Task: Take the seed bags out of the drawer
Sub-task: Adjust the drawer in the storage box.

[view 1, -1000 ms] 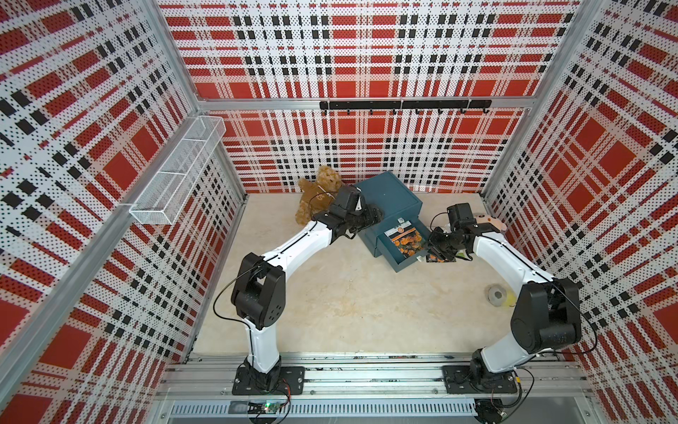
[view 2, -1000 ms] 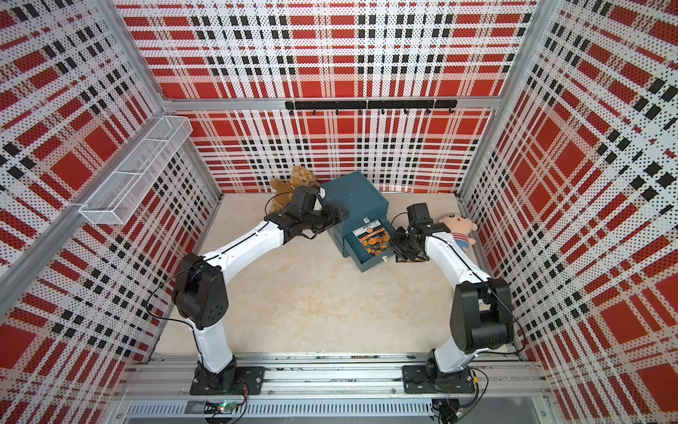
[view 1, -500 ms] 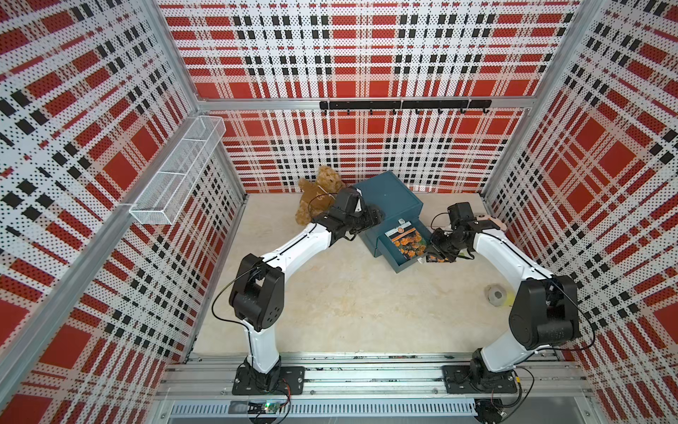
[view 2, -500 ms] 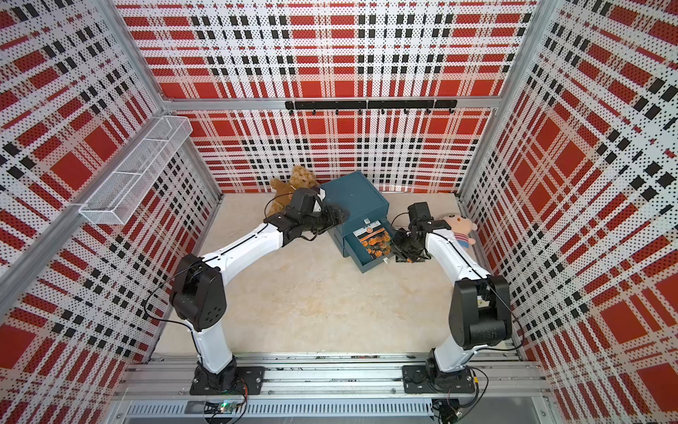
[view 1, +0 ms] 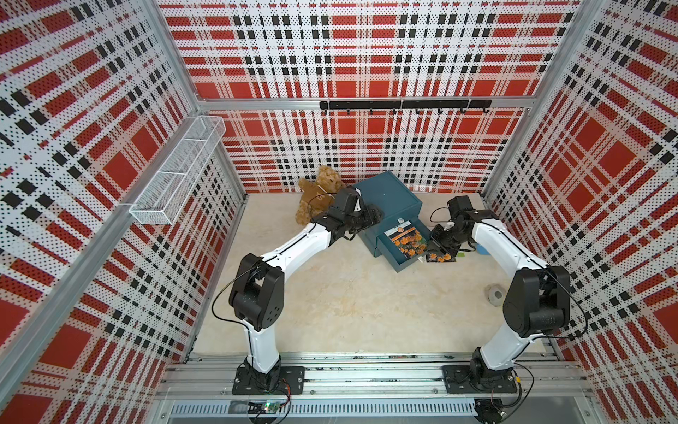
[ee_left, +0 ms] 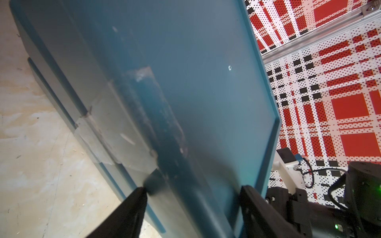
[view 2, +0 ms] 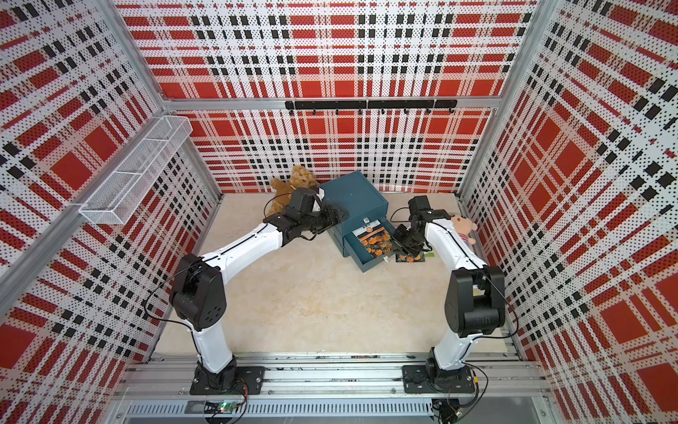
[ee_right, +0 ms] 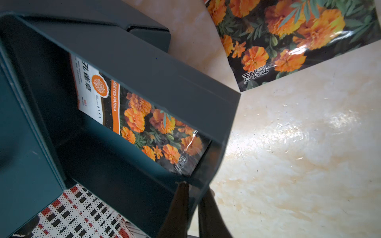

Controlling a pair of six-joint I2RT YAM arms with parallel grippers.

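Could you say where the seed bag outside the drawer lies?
In both top views, the seed bag lies on the table between the drawer and right arm.

Closed right gripper (ee_right: 194, 188) from wider apart a second ago to a tight pinch on the drawer (ee_right: 156, 68) wall, near a corner. Ended with one fingertip (ee_right: 181, 197) inside the wall and the other outside. Nudged right arm (view 1: 535, 304) at the elbow slightly toward the tabletop's left edge, visible in both top views. Now covering a little more of the grey roll (view 1: 493, 293) near the tabletop's right edge than before. Shifted wrist end only marginally beside the drawer; too small in the top views to say which way.
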